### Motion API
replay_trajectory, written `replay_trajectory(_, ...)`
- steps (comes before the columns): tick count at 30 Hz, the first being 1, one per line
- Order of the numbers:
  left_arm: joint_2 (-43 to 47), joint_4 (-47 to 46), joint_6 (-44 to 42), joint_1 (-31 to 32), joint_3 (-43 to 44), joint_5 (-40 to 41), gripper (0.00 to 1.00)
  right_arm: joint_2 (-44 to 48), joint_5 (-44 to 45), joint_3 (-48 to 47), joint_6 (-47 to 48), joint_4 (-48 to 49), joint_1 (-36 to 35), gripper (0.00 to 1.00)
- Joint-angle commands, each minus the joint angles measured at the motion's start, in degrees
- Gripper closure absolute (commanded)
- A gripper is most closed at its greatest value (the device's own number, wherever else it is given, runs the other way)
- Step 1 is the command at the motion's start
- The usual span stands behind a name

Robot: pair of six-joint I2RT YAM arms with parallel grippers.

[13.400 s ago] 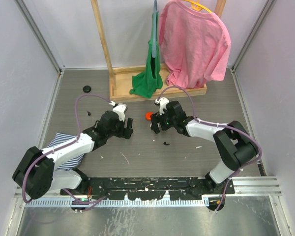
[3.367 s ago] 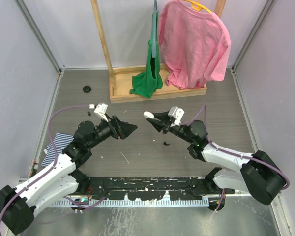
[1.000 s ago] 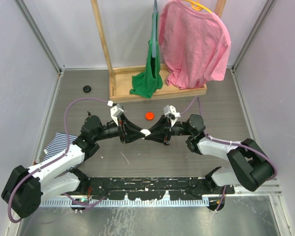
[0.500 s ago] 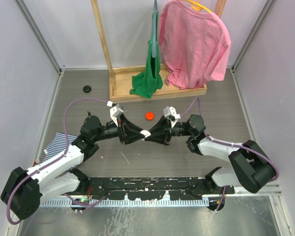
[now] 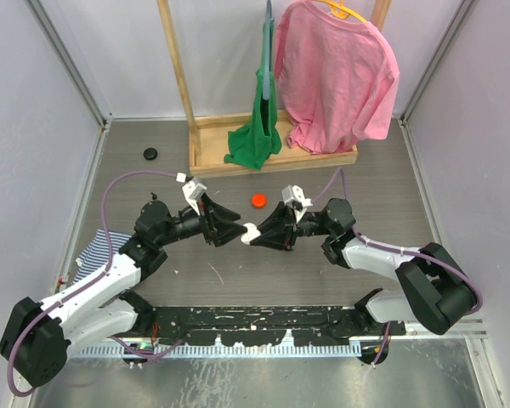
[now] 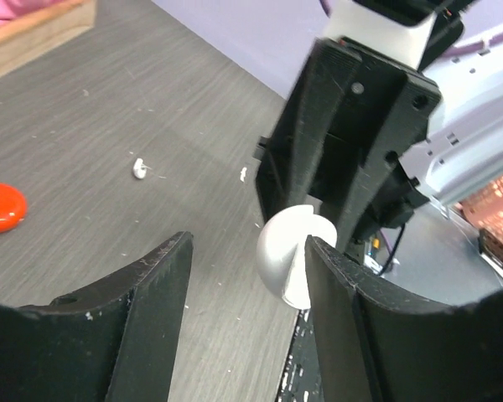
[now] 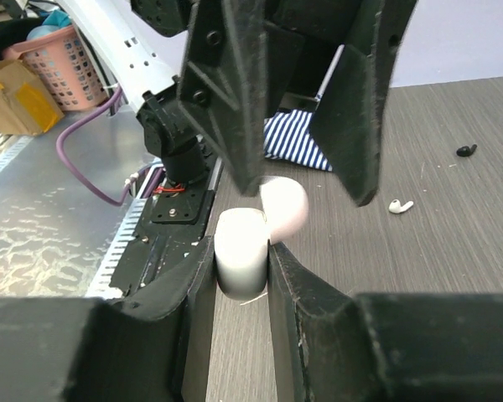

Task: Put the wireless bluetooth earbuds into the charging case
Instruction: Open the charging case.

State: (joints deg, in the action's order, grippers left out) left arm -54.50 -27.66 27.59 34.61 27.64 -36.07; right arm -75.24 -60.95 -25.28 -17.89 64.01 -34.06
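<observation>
My right gripper (image 7: pixel 241 255) is shut on the white charging case (image 7: pixel 240 239), held above the table with its rounded lid (image 7: pixel 283 208) hinged open. The case (image 5: pixel 250 233) hangs between both grippers in the top view. My left gripper (image 6: pixel 247 251) is open, its fingers either side of the lid (image 6: pixel 287 258), which lies against the right-hand finger (image 6: pixel 335 285). One white earbud (image 6: pixel 138 167) lies on the table beyond the case. The right wrist view also shows a white earbud (image 7: pixel 400 205) on the table.
A red disc (image 5: pixel 257 201) lies just behind the grippers. A wooden rack (image 5: pixel 206 161) with a pink shirt (image 5: pixel 336 72) and green cloth (image 5: pixel 259 127) stands at the back. A black disc (image 5: pixel 150 154) lies back left, a striped cloth (image 5: pixel 98 253) near the left arm.
My left gripper's jaws have spread apart and it has drawn back a little to the left. The right gripper still holds the case in the same place.
</observation>
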Motion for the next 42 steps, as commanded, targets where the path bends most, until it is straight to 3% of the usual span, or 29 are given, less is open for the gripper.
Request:
replay_trajectory(1, 2.5, -0.2, -1.4, -1.0, -0.2, 6.4, 0.41, 2.0, -2.4, 0.1, 0.7, 2.3, -0.9, 0.8)
replay_trajectory(16, 2.7, -4.7, -0.7, -0.9, -1.0, -0.3, 0.38, 2.3, 1.8, 0.5, 1.4, 2.2, -0.9, 0.8)
replay_trajectory(35, -3.0, -8.9, 1.2, -1.0, 0.0, -6.4, 0.6, 0.4, -0.7, -0.1, -1.6, 5.3, -1.4, 0.78)
replay_trajectory(42, -2.3, -8.4, 0.0, -0.9, -0.1, -7.1, 0.73, 0.8, -0.9, -0.6, -0.6, 2.6, -1.4, 0.71)
